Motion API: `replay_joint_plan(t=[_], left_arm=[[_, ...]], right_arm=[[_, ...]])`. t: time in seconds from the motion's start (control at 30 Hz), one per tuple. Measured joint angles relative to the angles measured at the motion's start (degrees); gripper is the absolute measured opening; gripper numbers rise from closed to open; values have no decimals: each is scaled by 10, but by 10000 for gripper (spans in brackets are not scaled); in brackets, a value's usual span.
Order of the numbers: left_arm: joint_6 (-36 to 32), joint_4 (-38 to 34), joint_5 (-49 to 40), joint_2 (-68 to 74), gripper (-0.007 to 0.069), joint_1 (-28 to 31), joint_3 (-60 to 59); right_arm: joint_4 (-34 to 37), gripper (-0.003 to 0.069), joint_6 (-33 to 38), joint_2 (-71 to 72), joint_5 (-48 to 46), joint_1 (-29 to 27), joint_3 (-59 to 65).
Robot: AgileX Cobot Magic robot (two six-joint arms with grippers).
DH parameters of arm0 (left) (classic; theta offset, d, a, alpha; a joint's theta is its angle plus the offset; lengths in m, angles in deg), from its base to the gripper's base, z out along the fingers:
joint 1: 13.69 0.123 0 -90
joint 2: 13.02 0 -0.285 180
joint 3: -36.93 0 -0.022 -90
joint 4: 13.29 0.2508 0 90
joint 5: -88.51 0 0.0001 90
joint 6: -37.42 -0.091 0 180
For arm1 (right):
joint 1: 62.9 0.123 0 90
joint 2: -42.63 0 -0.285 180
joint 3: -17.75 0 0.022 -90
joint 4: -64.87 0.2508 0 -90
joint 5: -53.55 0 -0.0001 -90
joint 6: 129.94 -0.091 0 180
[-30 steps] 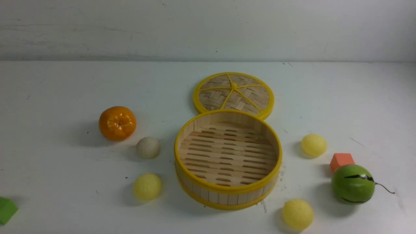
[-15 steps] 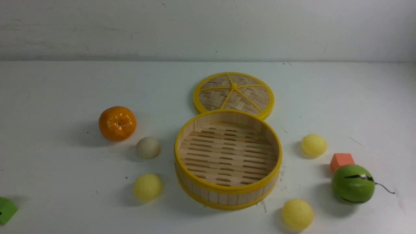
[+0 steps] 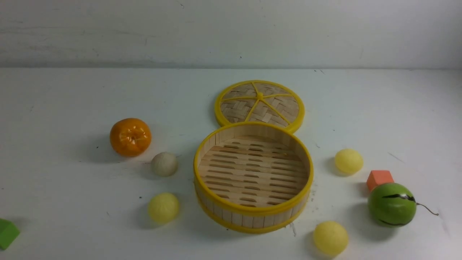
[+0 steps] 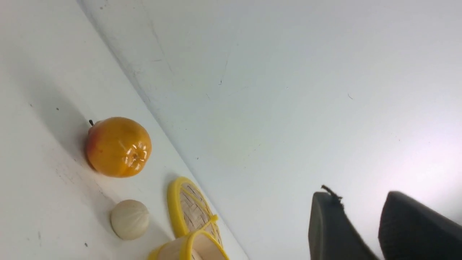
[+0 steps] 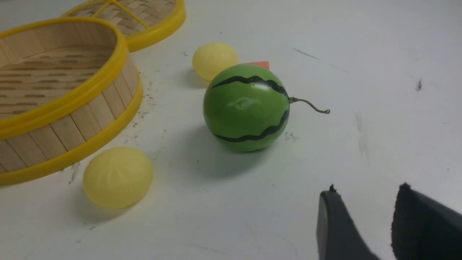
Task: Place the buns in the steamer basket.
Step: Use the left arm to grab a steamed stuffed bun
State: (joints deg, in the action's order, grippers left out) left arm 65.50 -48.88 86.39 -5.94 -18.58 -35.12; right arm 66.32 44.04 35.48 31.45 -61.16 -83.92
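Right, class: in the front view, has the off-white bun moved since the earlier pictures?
No. The off-white bun lies in the same spot as before, between the orange and the steamer basket, touching neither.

Green block (image 3: 7, 234), wrist-view steamer basket (image 5: 83, 119): both edge-cropped.

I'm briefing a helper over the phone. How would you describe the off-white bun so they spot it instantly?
Start at the steamer basket in the table's middle and look to its left. Between it and the glossy tangerine sits the off-white bun. Unlike the pale yellow bun nearer the robot, it is dull cream with faint pleats.
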Motion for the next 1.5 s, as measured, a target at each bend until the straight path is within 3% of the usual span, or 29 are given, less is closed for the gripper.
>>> replay_joint_plan(t=[0.13,0.33,0.47,0.7,0.8,0.9,1.03,1.27,1.5], left_arm=[[-92,20,-206,36,0,0,124],[-229,28,-481,231,-13,0,291],[-271,48,-495,339,-13,0,336],[-409,67,-489,597,-13,-6,400],[-417,70,-490,652,-13,-29,418],[-410,96,-487,721,-13,-112,461],[-328,180,-505,799,-13,-196,544],[-258,314,-547,923,-13,-207,646],[-253,356,-529,1002,43,-207,665]], right_arm=[[0,239,0,0,0,0,0],[0,239,0,0,0,0,0],[0,239,0,0,0,0,0],[0,239,0,0,0,0,0],[0,239,0,0,0,0,0],[0,239,0,0,0,0,0],[0,239,0,0,0,0,0],[0,239,0,0,0,0,0],[0,239,0,0,0,0,0]])
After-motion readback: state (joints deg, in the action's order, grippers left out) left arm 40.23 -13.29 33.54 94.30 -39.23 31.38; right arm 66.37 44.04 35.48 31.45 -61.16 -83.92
